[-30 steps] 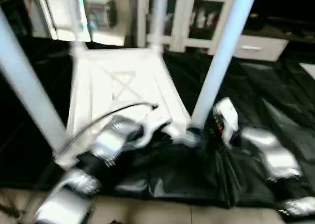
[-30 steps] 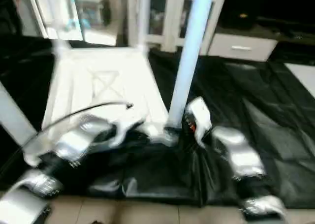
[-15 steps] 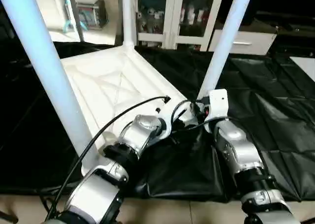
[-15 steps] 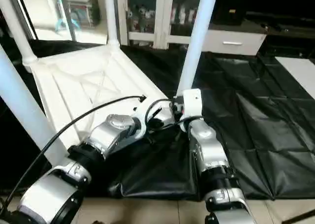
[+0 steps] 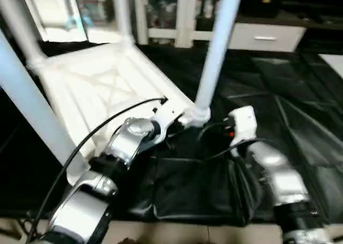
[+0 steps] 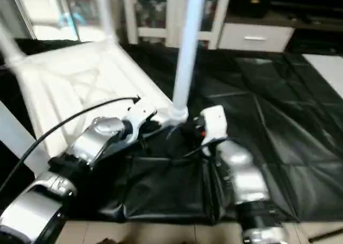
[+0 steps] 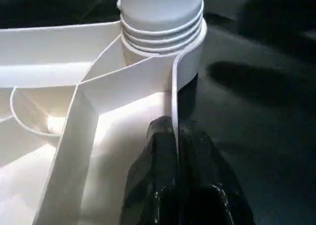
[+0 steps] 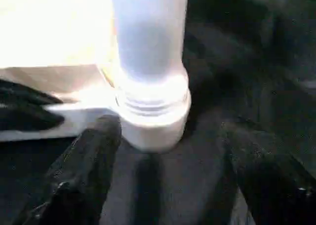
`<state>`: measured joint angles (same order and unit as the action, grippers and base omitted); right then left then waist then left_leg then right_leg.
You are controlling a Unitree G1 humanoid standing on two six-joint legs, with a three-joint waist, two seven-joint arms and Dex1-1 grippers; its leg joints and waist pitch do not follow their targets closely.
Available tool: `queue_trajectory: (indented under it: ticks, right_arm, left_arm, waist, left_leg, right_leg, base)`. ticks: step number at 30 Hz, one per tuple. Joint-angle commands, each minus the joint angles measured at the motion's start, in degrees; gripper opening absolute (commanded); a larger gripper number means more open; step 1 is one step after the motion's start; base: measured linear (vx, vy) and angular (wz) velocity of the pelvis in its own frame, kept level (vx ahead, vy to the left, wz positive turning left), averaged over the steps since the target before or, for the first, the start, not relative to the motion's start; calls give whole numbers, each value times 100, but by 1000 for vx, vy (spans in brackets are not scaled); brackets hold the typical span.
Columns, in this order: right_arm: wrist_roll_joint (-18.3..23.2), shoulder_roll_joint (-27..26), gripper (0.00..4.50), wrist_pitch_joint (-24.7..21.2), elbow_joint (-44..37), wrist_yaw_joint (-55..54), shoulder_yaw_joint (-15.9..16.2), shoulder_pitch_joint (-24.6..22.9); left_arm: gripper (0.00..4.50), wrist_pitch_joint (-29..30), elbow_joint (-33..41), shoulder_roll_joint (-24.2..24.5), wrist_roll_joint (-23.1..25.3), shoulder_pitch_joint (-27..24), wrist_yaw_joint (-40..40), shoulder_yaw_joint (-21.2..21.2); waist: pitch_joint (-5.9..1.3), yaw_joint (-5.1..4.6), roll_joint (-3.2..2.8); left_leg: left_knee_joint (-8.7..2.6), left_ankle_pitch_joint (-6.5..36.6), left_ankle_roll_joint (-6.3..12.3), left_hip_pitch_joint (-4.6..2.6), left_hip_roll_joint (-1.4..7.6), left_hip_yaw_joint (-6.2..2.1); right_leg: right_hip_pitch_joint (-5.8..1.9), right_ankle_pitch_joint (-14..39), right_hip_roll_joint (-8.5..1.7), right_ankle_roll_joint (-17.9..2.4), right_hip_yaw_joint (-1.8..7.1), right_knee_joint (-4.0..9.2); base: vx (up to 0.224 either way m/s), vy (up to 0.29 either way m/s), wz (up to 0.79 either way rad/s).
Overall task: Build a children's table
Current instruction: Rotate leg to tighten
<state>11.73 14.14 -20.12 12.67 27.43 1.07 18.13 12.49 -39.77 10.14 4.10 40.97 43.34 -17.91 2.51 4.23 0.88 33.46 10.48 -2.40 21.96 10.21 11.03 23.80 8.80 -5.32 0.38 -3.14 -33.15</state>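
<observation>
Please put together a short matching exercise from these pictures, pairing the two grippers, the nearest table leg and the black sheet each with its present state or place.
Things:
1. left gripper
2. right gripper
3. nearest table leg
4. black sheet

States or places:
A. standing upright in a corner socket of the upturned table top
B. spread over the floor under the table top
C. shut on the thin rim of the table top beside the corner socket
D. open, one finger on each side of the leg's base, apart from it

Pairs: 1-C, 2-D, 3-A, 4-B
</observation>
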Motion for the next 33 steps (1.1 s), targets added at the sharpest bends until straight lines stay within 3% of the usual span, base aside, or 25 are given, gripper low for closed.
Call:
queue_trajectory:
  ticks: [1, 4, 5, 6, 9, 12, 18, 20, 33]
  right_arm:
    - [444, 327, 382, -290, -367, 792, -36, -133]
    - [556, 1089, 416, -253, -647, 1979, 299, -314]
    - [556, 1157, 425, -262, -665, 2064, 322, -329]
    - [556, 1310, 432, -282, -678, 2248, 341, -330]
    - [486, 1562, 445, -264, -590, 2568, 372, -223]
    - [575, 1701, 445, -350, -566, 2833, 442, -134]
    - [449, 1704, 445, -142, -288, 3096, 648, 53]
    - [389, 1688, 409, -42, -183, 3180, 694, 94]
    - [182, 1754, 311, 286, 284, 3630, 909, 308]
  left_arm:
    - [0, -107, 149, 91, -143, -295, 649, -280]
    - [0, -131, 598, 285, -307, -508, 1375, -446]
    - [0, -104, 649, 300, -317, -526, 1431, -456]
    - [0, -155, 840, 379, -380, -598, 1711, -520]
    - [0, -65, 1314, 571, -579, -754, 2329, -665]
    - [0, -4, 1480, 635, -558, -805, 2455, -707]
    - [0, 58, 1552, 663, -518, -840, 2546, -719]
    - [0, 66, 1573, 668, -491, -849, 2538, -710]
    - [0, 148, 1632, 731, -445, -865, 2529, -713]
  waist:
    - [-344, 18, 50]
    - [-317, 84, 85]
    - [-300, 92, 65]
    - [-287, 90, 90]
    - [-292, 96, 89]
    - [-294, 120, 92]
    - [-317, 126, 118]
    - [-326, 125, 130]
    - [-337, 90, 134]
  left_leg:
    - [-404, 1082, 466, -144, 314, -85]
    - [-432, 1375, 339, -159, 342, -83]
    - [-440, 1539, 264, -195, 339, -66]
    - [-450, 1692, 200, -187, 333, -74]
    - [-463, 1756, 87, -201, 343, -88]
    - [-451, 1699, 97, -225, 335, -61]
    - [-432, 1412, 164, -163, 322, -69]
    - [-421, 1305, 192, -161, 317, -66]
    - [-394, 1239, 286, -156, 316, -67]
  right_leg:
    - [-288, 923, -316, -1361, 210, 311]
    - [-269, 1301, -319, -1217, 220, 332]
    - [-218, 1523, -324, -1182, 240, 364]
    - [-222, 1792, -335, -1119, 246, 386]
    - [-197, 2026, -352, -1029, 267, 399]
    - [-175, 1892, -325, -1061, 282, 389]
    - [-232, 1665, -346, -1083, 275, 347]
    - [-237, 1539, -336, -1122, 269, 329]
    - [-261, 1461, -329, -1229, 258, 307]
  base:
    - [0, 0, 0]
    - [0, 0, 0]
    - [0, 0, 0]
    - [0, 0, 0]
    - [0, 0, 0]
    - [0, 0, 0]
    - [0, 0, 0]
    - [0, 0, 0]
    - [0, 0, 0]
